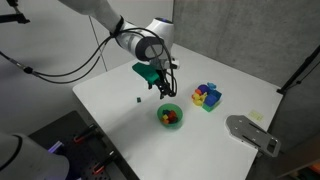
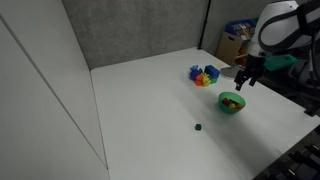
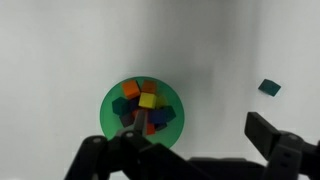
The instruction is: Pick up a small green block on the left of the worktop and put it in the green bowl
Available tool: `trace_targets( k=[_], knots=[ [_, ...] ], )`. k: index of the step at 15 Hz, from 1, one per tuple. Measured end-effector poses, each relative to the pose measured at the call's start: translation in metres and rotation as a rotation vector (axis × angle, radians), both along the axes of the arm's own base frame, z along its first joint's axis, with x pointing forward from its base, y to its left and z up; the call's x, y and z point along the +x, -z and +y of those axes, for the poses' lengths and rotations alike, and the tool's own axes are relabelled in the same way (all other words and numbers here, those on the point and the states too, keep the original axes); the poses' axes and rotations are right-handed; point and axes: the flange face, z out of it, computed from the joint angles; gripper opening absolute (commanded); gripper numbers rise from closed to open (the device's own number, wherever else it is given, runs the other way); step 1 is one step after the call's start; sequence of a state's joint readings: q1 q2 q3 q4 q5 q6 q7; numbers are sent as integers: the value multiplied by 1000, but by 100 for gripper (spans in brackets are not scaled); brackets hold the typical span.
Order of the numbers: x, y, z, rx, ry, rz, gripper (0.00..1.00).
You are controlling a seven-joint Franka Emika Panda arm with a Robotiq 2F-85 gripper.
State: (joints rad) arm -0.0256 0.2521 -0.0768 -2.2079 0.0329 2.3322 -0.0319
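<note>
The green bowl [image 1: 162, 120] stands mid-table and holds several coloured blocks; it also shows in an exterior view [image 2: 240, 104] and in the wrist view [image 3: 110, 112]. The small green block [image 1: 138, 99] lies alone on the white table, apart from the bowl, seen too in an exterior view [image 2: 198, 127] and in the wrist view [image 3: 269, 87]. My gripper [image 1: 160, 88] hangs above the table roughly over the bowl's edge. Its fingers are spread wide and empty in the wrist view [image 3: 200, 128]. It also shows in an exterior view [image 2: 245, 80].
A blue square block [image 1: 213, 100] with multicoloured blocks stands beyond the bowl, also in an exterior view [image 2: 196, 70]. A grey flat object [image 1: 250, 133] lies near one table edge. Boxes [image 2: 236, 42] stand behind the table.
</note>
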Motion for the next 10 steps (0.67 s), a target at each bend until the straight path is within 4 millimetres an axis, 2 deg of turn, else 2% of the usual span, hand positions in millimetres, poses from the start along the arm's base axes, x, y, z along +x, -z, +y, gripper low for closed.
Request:
trace_targets(
  k=[5, 10],
  knots=[
    [-15, -35, 16, 23, 6, 68, 100],
    [-40, -87, 44, 22, 18, 78, 100]
  ],
)
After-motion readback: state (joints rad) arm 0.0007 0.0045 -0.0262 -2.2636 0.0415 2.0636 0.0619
